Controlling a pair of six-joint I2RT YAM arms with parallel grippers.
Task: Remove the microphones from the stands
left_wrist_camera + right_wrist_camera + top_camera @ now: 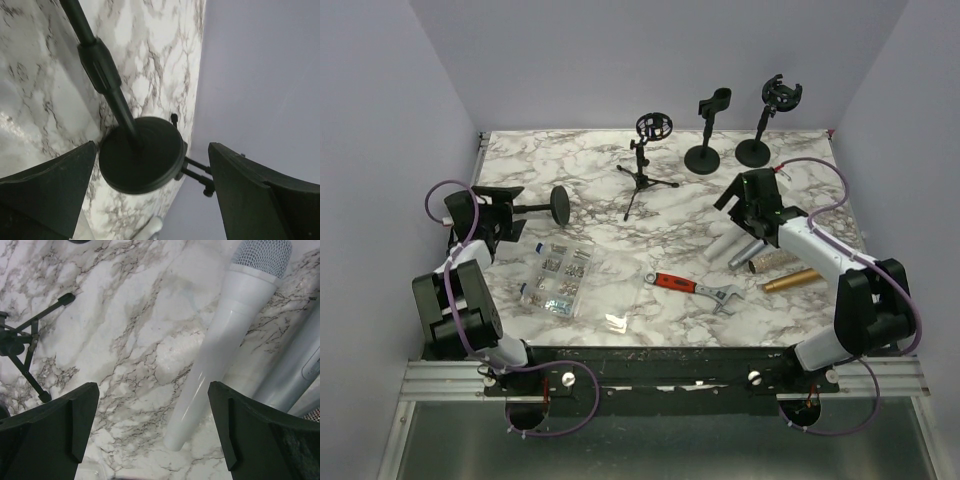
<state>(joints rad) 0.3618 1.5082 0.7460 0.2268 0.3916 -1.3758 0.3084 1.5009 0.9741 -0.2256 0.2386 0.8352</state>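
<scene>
Marble surface (620, 215). Far edge, right: round-base clip stand (703, 157) and round-base cradle stand (753, 152), both upright. Far centre: tripod stand (642, 178). Left edge: toppled stand (542, 207) on its side. Near left: clear parts box (558, 278). Near centre: red-handled wrench (695, 288). Right: white microphone (722, 245), silver microphone (745, 252), glitter microphone (775, 262) and gold microphone (790, 280), lying side by side.

Stand (560, 203) lying at left gripper (517, 212)

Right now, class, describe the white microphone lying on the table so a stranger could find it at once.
Look at the right half of the marble table, where a few microphones lie together. The white microphone is the leftmost, flat beside a silver microphone. It alone has a glossy white body and grey mesh head.
</scene>
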